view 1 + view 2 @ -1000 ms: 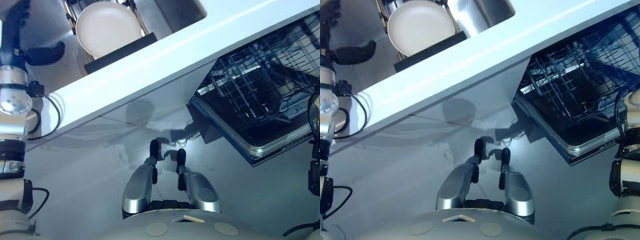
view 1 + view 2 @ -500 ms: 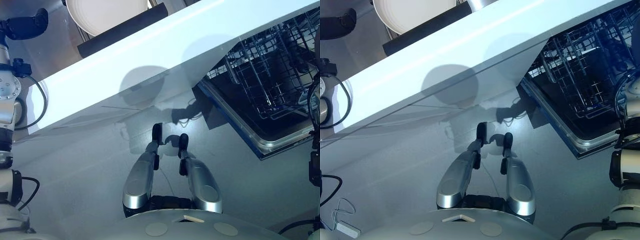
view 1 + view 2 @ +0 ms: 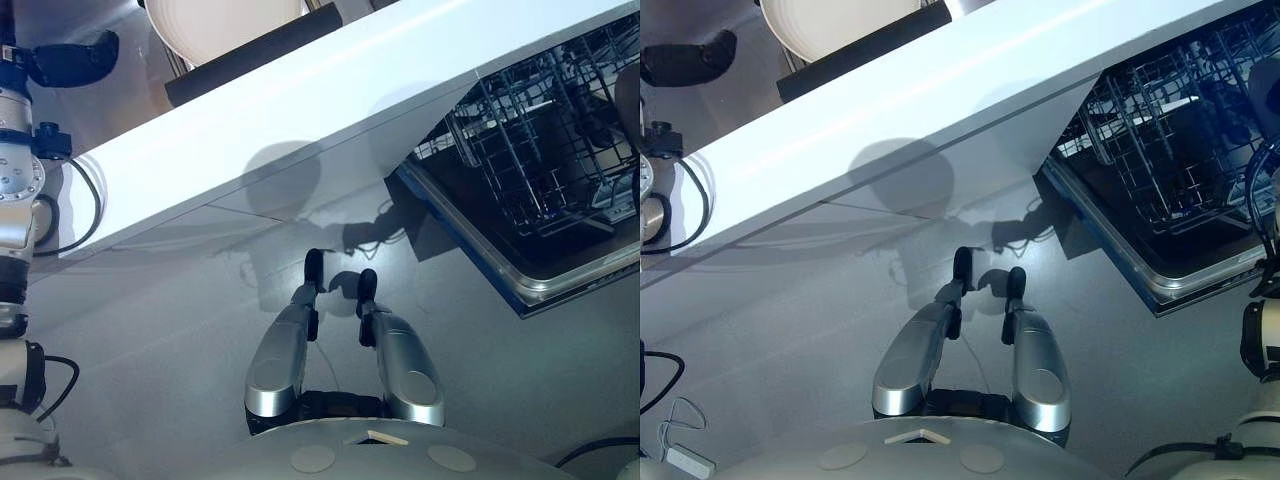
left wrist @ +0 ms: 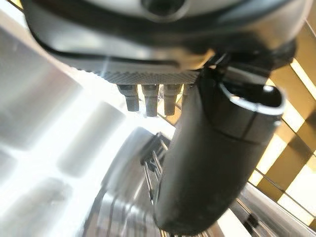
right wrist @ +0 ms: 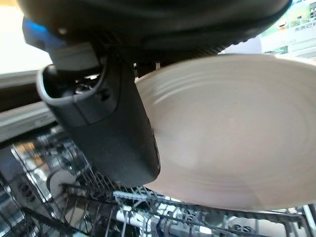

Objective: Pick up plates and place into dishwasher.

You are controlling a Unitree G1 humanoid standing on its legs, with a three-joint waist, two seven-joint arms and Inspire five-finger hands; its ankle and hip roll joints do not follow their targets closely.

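White counter [image 3: 300, 110] ran slantwise across your head view, with the open dishwasher [image 3: 1160, 200] and its wire rack below on your right. One plate [image 3: 225, 20] sat in the drying rack [image 3: 250, 45] beyond the counter. Your right hand [image 5: 108, 123] held a second plate [image 5: 232, 133] above the dishwasher rack, thumb pressed on its face. Your left hand [image 3: 65, 60] hung near the drying rack, fingers [image 4: 148, 98] apparently relaxed.
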